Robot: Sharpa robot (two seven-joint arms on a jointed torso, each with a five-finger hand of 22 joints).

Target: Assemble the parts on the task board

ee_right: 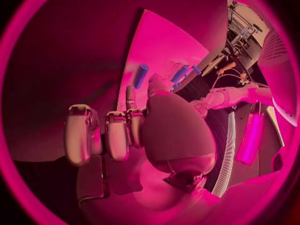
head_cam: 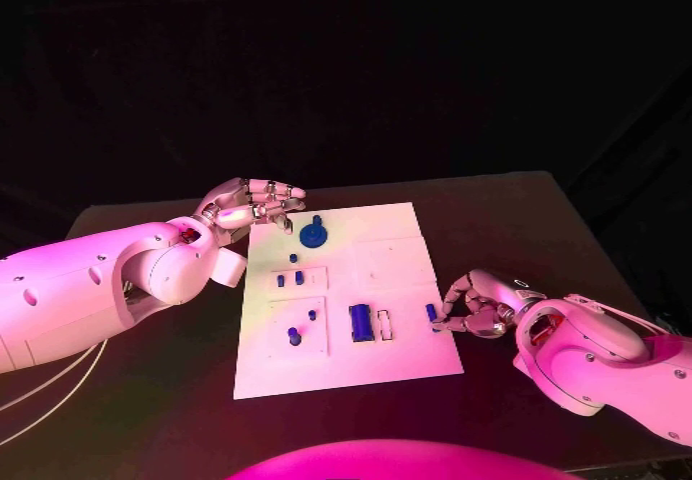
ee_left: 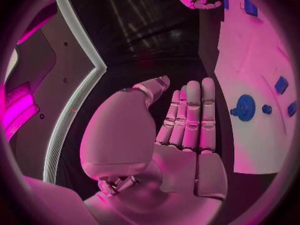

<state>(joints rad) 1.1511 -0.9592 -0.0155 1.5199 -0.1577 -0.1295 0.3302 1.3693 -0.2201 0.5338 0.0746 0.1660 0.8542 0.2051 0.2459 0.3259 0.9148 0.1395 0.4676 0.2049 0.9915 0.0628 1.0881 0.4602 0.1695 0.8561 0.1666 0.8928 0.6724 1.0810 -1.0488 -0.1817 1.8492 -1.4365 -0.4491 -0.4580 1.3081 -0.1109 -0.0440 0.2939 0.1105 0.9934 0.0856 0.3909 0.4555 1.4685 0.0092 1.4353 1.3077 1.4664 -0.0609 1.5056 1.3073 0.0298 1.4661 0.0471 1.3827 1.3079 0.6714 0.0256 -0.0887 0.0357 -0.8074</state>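
Overhead, the board [head_cam: 375, 290] lay mid-worktop [head_cam: 548, 220], with the left robot hand [head_cam: 257, 207] empty at its far left corner and the right robot hand [head_cam: 473, 305] curled by a blue part [head_cam: 430, 313] at its right edge. From the left wrist, its fingers [ee_left: 190, 117] lay straight and together, holding nothing beside the board [ee_left: 250, 85]. From the right wrist, whether that robot hand [ee_right: 119, 132] gripped the part [ee_right: 141, 76] could not be told.

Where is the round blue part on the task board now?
In the head view the round blue part sits near the far left corner of the task board, just beside the left hand, which hovers at that edge.
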